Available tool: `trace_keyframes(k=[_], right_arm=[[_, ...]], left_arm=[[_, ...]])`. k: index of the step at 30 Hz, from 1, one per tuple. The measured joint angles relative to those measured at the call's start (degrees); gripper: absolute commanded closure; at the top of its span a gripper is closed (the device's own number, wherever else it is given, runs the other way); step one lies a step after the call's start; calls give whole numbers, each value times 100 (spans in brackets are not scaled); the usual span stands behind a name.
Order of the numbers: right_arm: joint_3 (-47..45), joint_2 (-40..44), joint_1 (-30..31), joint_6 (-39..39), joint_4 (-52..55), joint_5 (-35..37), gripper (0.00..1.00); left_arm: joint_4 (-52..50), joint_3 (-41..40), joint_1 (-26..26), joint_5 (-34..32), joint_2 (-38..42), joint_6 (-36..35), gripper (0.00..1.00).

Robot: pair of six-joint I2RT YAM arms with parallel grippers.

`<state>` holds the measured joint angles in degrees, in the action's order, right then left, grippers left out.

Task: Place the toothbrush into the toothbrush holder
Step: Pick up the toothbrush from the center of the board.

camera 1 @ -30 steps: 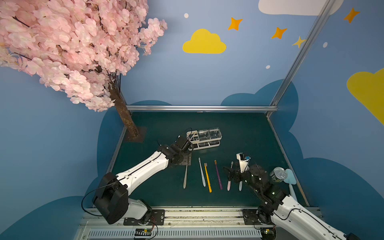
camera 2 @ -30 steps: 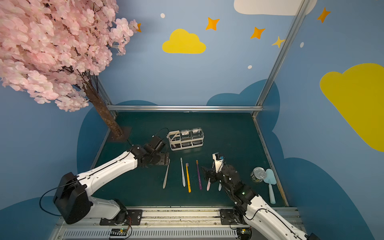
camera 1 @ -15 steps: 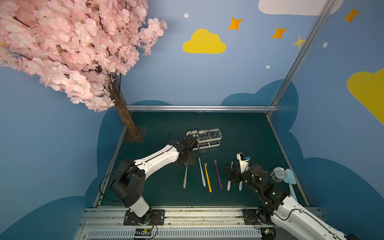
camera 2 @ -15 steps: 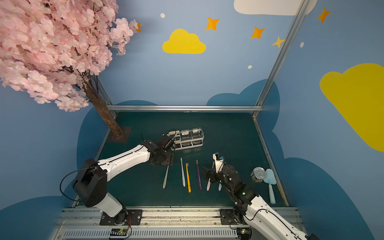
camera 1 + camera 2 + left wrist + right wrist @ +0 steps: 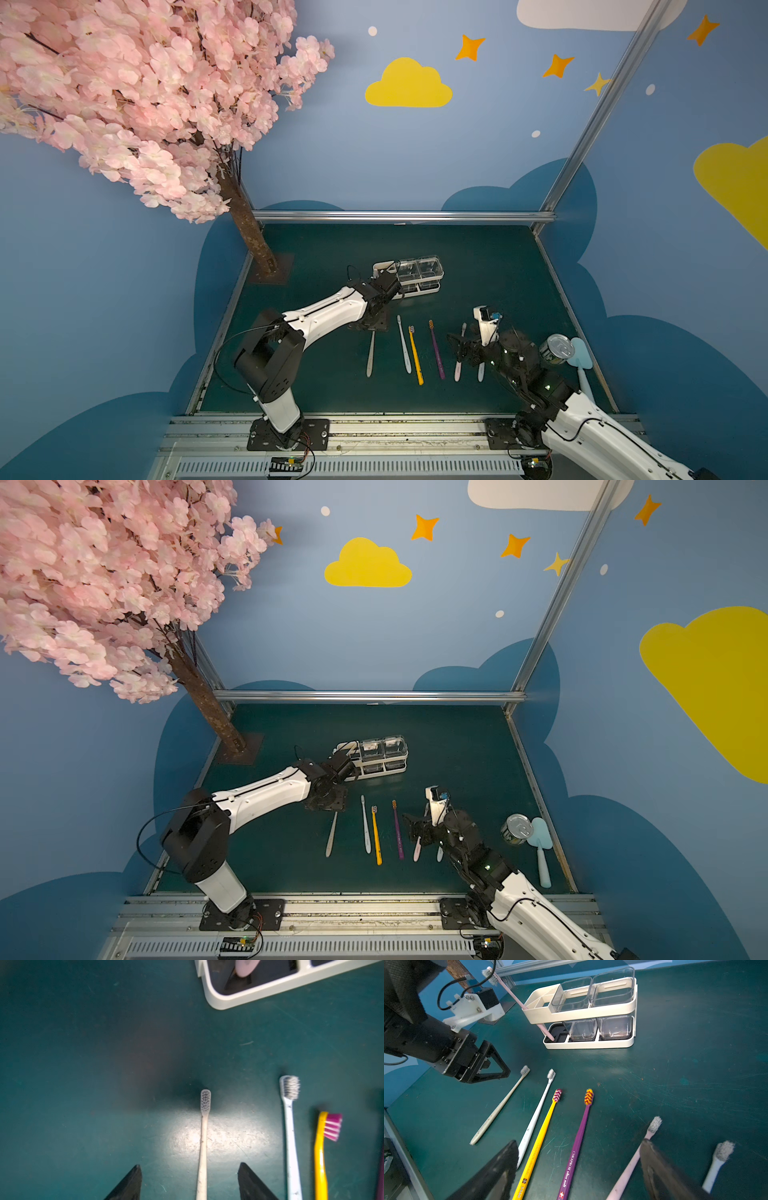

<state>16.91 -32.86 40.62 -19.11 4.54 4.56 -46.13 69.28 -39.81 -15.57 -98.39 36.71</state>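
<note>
Since a second ago our left arm's elbow (image 5: 270,357) has swung in toward the mat (image 5: 478,257). Nearest, our right gripper (image 5: 578,1141) hangs open over the brush row (image 5: 545,1126). Further out, our left gripper (image 5: 188,1167) straddles the cream brush (image 5: 204,1136), fingers apart and not touching it. We judge pickup comes next. Beyond, a pink brush (image 5: 517,999) leans in the holder (image 5: 591,1014), close by that gripper, with open mat behind.
</note>
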Motion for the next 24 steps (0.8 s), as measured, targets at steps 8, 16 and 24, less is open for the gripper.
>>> trace_keyframes(k=[8, 16, 24], right_arm=[[0, 42, 0, 2, 0, -76, 9], [0, 157, 0, 2, 2, -118, 9], [0, 210, 0, 2, 2, -140, 9]], left_arm=[[28, 2, 4, -79, -304, 201, 41], [306, 48, 4, -59, -472, 321, 42], [595, 98, 4, -33, -892, 376, 47]])
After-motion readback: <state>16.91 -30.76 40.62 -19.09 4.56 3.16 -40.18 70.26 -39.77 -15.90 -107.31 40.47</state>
